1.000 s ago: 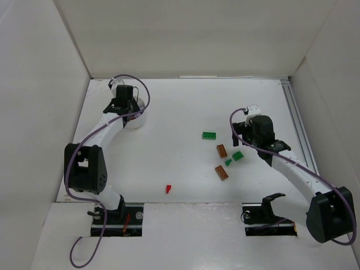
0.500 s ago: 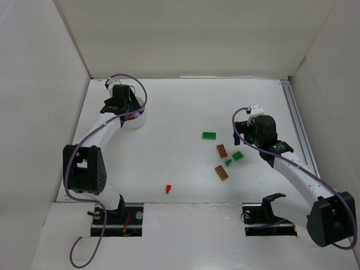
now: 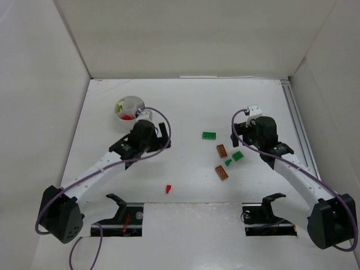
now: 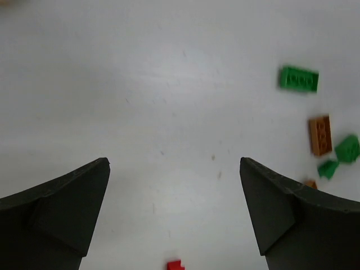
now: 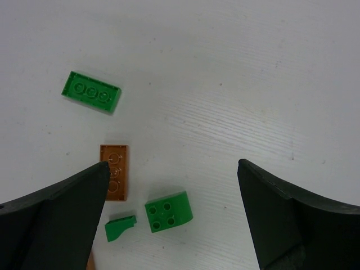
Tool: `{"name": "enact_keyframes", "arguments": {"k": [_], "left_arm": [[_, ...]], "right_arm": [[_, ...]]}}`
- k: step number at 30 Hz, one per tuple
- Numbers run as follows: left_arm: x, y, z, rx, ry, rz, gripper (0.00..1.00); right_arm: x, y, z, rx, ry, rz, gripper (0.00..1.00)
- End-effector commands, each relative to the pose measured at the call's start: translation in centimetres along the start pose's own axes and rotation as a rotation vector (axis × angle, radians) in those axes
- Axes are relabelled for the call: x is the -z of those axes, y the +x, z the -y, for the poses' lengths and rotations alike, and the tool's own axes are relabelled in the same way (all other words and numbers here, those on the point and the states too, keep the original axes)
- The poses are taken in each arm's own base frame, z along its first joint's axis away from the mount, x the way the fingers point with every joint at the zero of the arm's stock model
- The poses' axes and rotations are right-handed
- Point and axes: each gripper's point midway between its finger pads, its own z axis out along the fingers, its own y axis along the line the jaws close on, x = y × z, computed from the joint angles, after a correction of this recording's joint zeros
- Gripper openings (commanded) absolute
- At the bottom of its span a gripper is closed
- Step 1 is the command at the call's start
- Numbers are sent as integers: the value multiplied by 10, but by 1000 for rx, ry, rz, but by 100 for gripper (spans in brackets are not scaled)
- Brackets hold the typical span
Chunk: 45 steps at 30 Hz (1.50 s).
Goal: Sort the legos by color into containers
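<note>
The left gripper (image 4: 173, 161) is spread wide with nothing between its dark fingers (image 4: 67, 197), which frame bare table (image 3: 185, 107). From above, the left gripper (image 3: 157, 134) sits at the end of an arm stretched long and low from its base, reaching diagonally toward the middle of the table. It is just in front of, and apart from, the round white cup (image 3: 135, 104). The cup stands near the far left corner and holds a yellow-green piece (image 3: 120, 105) and a red piece (image 3: 128, 117). The overhead view shows them in separate compartments, the yellow-green piece on the left and the red piece on the near side.

The right gripper (image 5: 172, 163) is also spread wide and empty. Its arm bends at the elbow and arches in over the right side of the table, with the right gripper (image 3: 239, 138) hanging above the cluster of loose bricks.

Under it lie a long green brick (image 5: 91, 91), a brown brick (image 5: 113, 171) partly behind the left finger, a green brick with a rounded edge (image 5: 169, 211) and a small green wedge (image 5: 120, 226) just beside it. None of them touches the fingers.

A second brown brick (image 3: 221, 172) lies nearer the arm bases. A small red brick (image 3: 169, 188) lies alone, well apart from the cluster, and shows at the bottom edge of the left wrist view.
</note>
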Motion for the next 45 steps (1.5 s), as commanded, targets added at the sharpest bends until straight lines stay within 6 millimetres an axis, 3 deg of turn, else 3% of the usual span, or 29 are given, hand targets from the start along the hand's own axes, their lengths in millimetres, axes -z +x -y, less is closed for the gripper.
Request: {"name": "enact_keyframes", "arguments": {"k": [1,4,5,6,10,12,15,18,25,32,37,39,40,42,45], "left_arm": [[24,81,2,11,9,-165,100],[45,129,20,-15,91,-243,100],[49,147,6,-24,31,-284,100],[52,156,0,-21,1,-305,100],[73,204,19,-100,68,-431,97],[78,218,25,-114,71,-464,92],[81,243,-3,-203,-89,-520,88],[73,245,-18,-230,-182,-504,78],[61,237,-17,-270,-270,-445,58],[56,230,-12,-276,-283,-408,24],[49,216,1,-284,-254,-350,17],[44,208,3,-276,-249,-341,11],[42,206,5,-270,-242,-335,1],[39,204,1,-288,-256,-330,0],[36,182,15,-262,-254,-267,0]], "right_arm": [[-1,-10,-10,11,-65,64,100],[0,-3,-20,24,-99,62,100],[0,-6,-24,30,-110,73,100],[-1,-1,-24,30,-110,64,100],[-1,3,-29,44,-107,55,100],[-1,3,-27,44,-96,55,100],[-2,5,-28,48,-94,55,100],[-2,5,-27,48,-84,55,100],[1,5,-29,52,-93,66,100],[1,5,-29,52,-93,66,100],[1,5,-29,52,-93,66,100],[1,5,-29,52,-93,66,100],[3,3,-29,52,-93,75,100],[2,3,-28,51,-84,75,100],[4,0,-28,51,-84,86,100]]}}
